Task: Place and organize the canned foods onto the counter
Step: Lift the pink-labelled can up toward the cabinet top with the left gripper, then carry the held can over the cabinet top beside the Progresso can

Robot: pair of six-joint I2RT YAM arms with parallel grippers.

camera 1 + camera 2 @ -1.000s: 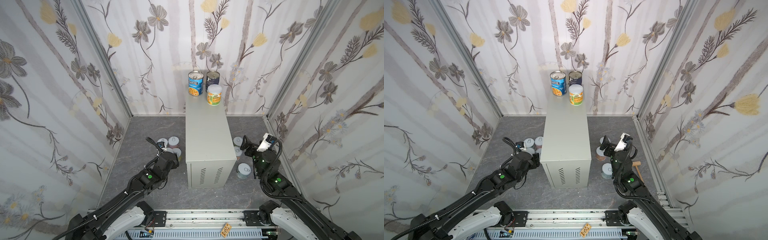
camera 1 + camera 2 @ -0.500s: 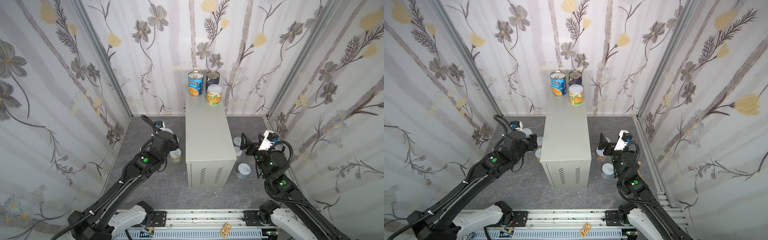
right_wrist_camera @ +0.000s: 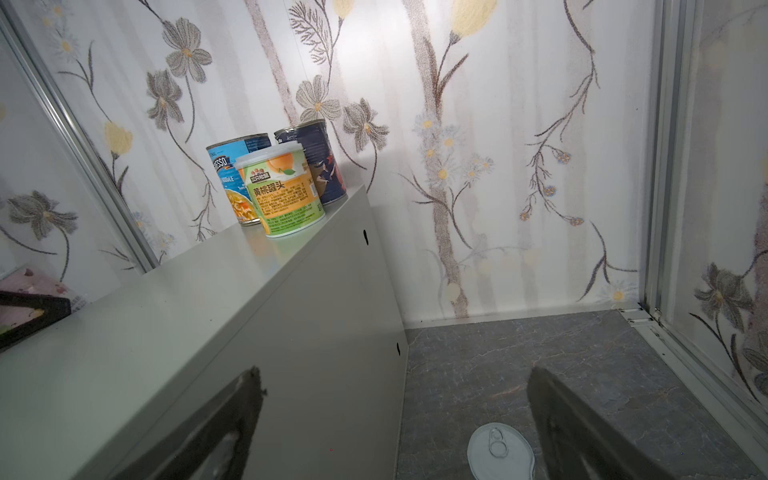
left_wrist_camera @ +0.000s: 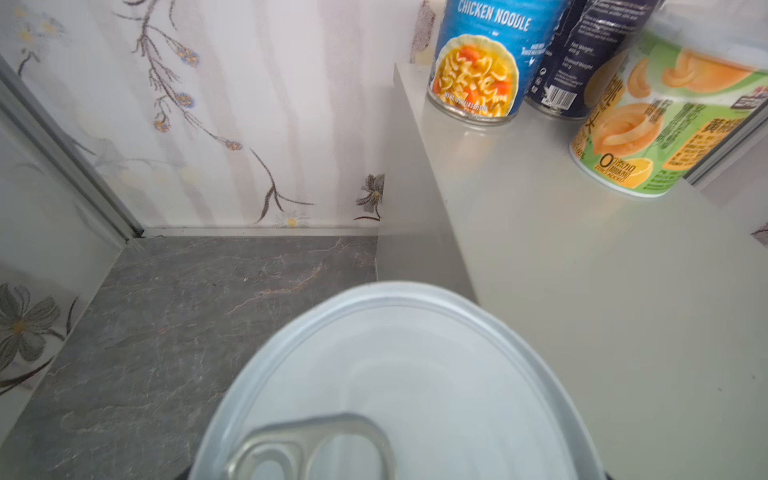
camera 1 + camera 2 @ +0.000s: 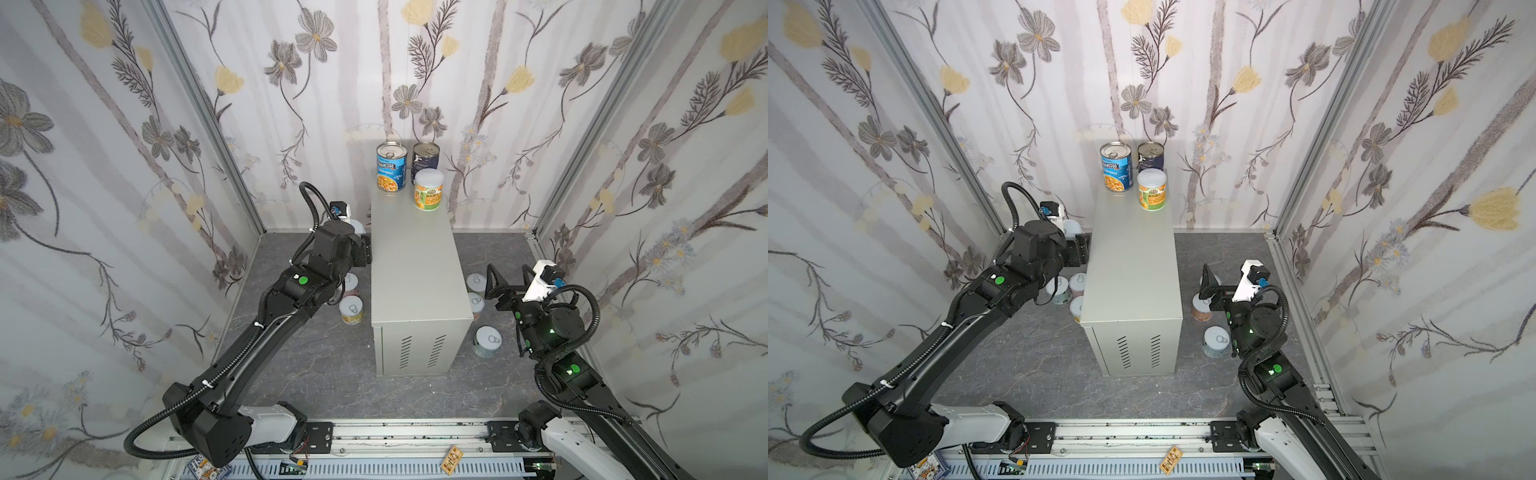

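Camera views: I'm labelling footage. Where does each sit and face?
Top views: above the base rail, looking down at the counter; left gripper and right gripper show.
Left wrist: on the left arm, facing the held can and counter top; the can hides the gripper.
Right wrist: on the right arm, facing the counter's side and a floor can; open fingers show.
Shared: all show the Progresso can.

The white-lidded can (image 4: 395, 374) at the left side of the counter (image 4: 582, 291) is shown blurred and cut off in the left wrist view, its label hidden, is partly covered by the left gripper (image 5: 360, 241) in both top views, and 1 floor can (image 5: 351, 281) there is partly masked by the arm.
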